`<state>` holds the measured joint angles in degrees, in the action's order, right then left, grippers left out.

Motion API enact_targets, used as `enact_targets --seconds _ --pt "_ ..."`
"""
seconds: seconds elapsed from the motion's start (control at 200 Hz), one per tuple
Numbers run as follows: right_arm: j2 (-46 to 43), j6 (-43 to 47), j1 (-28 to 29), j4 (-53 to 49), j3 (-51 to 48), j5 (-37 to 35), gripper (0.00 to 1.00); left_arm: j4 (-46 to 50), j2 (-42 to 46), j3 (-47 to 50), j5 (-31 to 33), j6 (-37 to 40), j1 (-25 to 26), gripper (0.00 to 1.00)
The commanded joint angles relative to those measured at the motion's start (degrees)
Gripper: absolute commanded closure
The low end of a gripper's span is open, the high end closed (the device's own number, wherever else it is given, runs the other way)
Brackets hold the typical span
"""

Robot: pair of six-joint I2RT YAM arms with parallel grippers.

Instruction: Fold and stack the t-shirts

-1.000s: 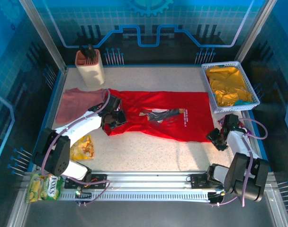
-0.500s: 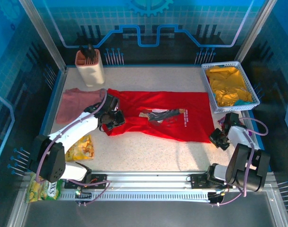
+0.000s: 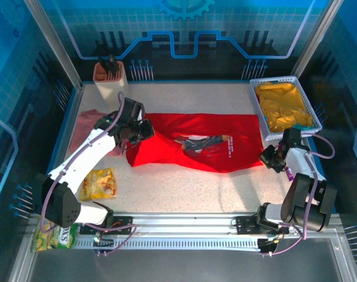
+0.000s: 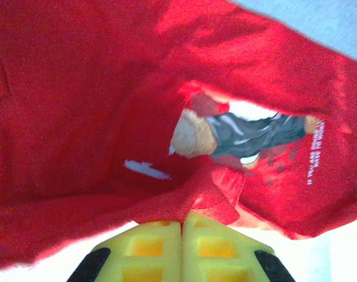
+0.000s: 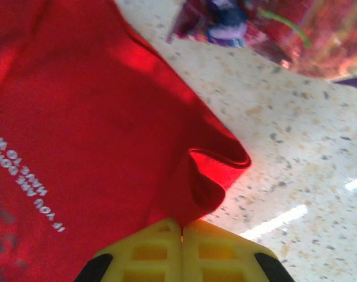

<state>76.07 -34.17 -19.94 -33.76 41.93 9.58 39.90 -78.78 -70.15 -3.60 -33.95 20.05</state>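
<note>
Red shirt (image 3: 196,144) lies spread mid-frame on my bench (image 3: 190,188); I see my left tool (image 3: 144,130) clamped on its left edge, right tool (image 3: 268,155) pinching its right corner. Pink shirt (image 3: 84,126) sits at left.

I read the red t-shirt (image 3: 196,144) as soft, matt cloth. The table (image 3: 184,188) under it looks smooth, speckled and faintly glossy. The right gripper (image 5: 181,226) has pads (image 5: 216,249) of yellow moulded plastic.

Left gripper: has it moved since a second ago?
Yes. The left gripper moved back, nearer the beige holder, dragging the red shirt along.
</note>
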Motion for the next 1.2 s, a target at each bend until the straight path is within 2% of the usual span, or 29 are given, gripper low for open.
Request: enact_targets --seconds 0.0,0.44,0.926,1.191 --pt "1.9 -1.1 -0.3 -3.0 3.6 3.8 0.99 3.5 -1.3 -4.5 1.2 4.0 -1.9 1.0" --pt "7.9 -4.2 -0.2 0.0 10.1 5.5 1.0 -1.2 -10.0 -14.2 -0.5 9.1 -6.8 1.0" --pt "13.9 -5.9 1.8 3.2 15.6 6.9 1.0 -3.2 -11.6 -13.9 0.7 10.6 -9.6 1.0" --pt "16.3 -6.6 3.3 4.1 16.9 4.1 1.0 -4.1 -13.9 -14.9 0.8 11.5 -10.0 1.0"
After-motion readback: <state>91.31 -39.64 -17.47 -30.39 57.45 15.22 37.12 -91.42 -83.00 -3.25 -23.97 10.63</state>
